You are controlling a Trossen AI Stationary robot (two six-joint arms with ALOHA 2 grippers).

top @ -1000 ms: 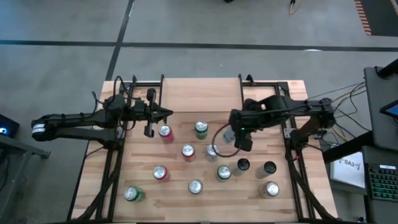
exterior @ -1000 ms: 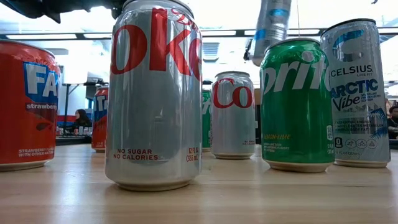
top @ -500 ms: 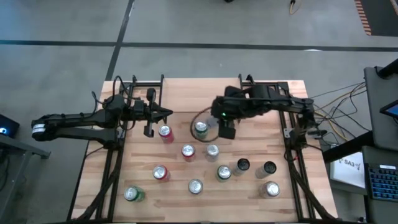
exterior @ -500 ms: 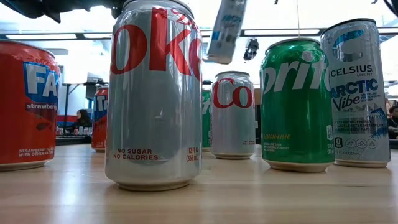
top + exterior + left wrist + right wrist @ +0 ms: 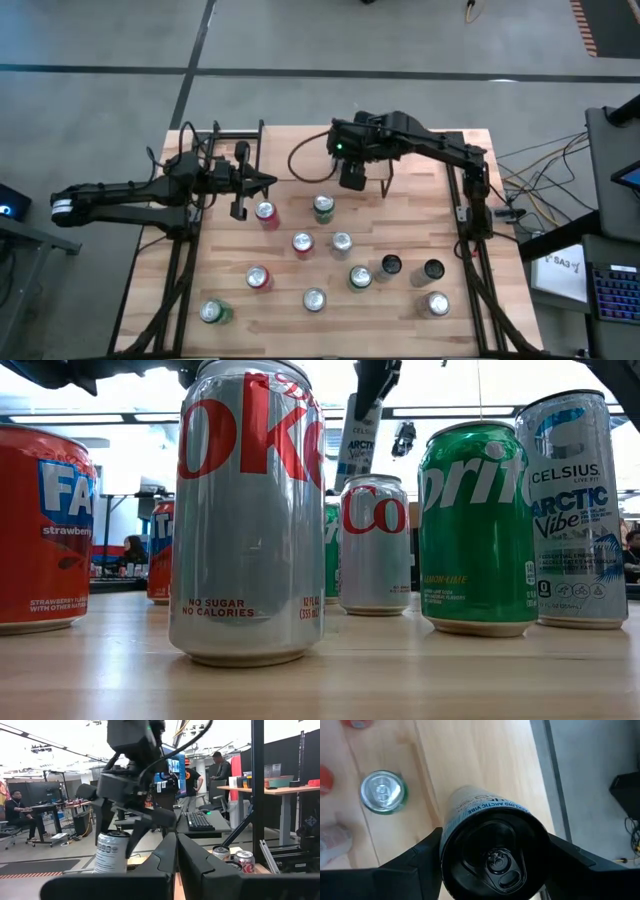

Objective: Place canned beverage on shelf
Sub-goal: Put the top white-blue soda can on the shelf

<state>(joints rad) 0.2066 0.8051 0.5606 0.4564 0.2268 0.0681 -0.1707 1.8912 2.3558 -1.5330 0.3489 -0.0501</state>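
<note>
Silver-and-blue Celsius can [image 5: 490, 845] hangs gripped between the right tool's [image 5: 352, 172] fingers [image 5: 405, 865], lifted clear above the worktop [image 5: 420, 215], beyond the green-topped can [image 5: 323, 207]. Left of that can, the left tool [image 5: 262, 181] waits clenched and empty. A shelf shows at the back.

You were in a robotics lab: desks [image 5: 265, 790], a keyboard [image 5: 200, 821], seated and standing people [image 5: 218, 770] around.
</note>
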